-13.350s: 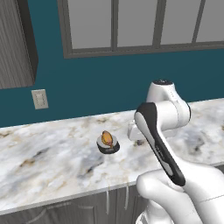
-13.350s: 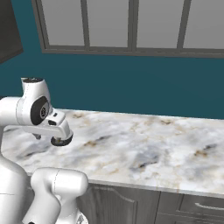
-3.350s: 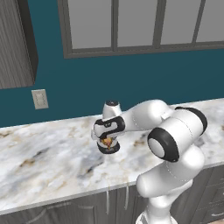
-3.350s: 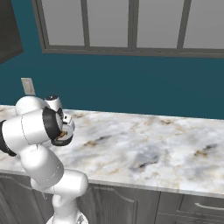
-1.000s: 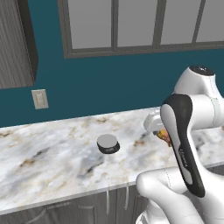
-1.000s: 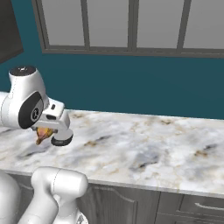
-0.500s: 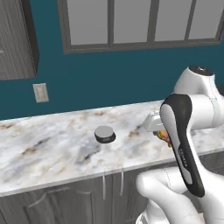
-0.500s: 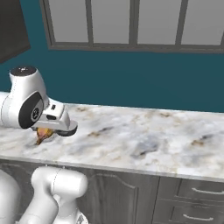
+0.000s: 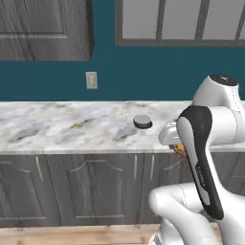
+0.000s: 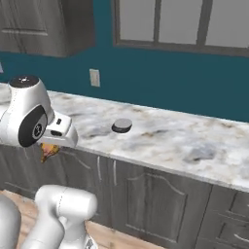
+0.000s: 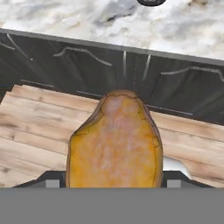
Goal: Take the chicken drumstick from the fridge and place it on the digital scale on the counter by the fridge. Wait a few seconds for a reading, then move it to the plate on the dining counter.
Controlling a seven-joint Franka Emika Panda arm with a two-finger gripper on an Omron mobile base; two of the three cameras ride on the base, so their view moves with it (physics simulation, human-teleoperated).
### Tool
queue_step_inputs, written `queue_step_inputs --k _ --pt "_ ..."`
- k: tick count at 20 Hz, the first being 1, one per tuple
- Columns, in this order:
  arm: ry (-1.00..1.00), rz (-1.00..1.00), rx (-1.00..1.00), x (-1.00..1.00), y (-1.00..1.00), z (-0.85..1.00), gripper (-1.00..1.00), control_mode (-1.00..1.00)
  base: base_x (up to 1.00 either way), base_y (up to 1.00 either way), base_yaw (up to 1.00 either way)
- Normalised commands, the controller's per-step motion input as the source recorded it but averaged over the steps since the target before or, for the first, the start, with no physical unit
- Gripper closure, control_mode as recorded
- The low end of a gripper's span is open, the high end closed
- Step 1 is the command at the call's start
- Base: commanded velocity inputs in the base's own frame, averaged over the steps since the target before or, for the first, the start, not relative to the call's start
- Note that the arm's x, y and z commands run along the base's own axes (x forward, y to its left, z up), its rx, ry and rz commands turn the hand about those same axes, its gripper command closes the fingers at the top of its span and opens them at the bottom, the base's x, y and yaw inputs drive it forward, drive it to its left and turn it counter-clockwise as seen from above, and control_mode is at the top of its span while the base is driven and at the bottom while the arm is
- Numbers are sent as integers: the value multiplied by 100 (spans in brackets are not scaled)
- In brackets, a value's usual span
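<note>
Drumstick [image 11: 114, 140] carried off scale [image 9: 142, 121].
Held pinched in gripper [image 10: 48, 150], long axis up-frame in hand view; plate not seen yet.

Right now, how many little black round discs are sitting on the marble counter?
1. The small black round disc, the digital scale, sits alone on the white-grey marble counter, about midway between its front and back edges, below the windows. Others could lie beyond the pictures' edges.

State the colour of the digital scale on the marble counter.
Dark grey to black digital scale; the left base view shows it best.
</note>
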Motion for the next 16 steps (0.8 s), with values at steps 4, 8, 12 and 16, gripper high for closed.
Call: queue_step_inputs --k 4,8,12,16 --pt "0 0 0 0 0 0 100 100 0 31 80" --pt "0 0 0 0 0 0 100 100 0 14 69" --pt "0 0 0 0 0 0 100 100 0 13 69" --pt "0 0 0 0 0 0 100 100 0 11 74"
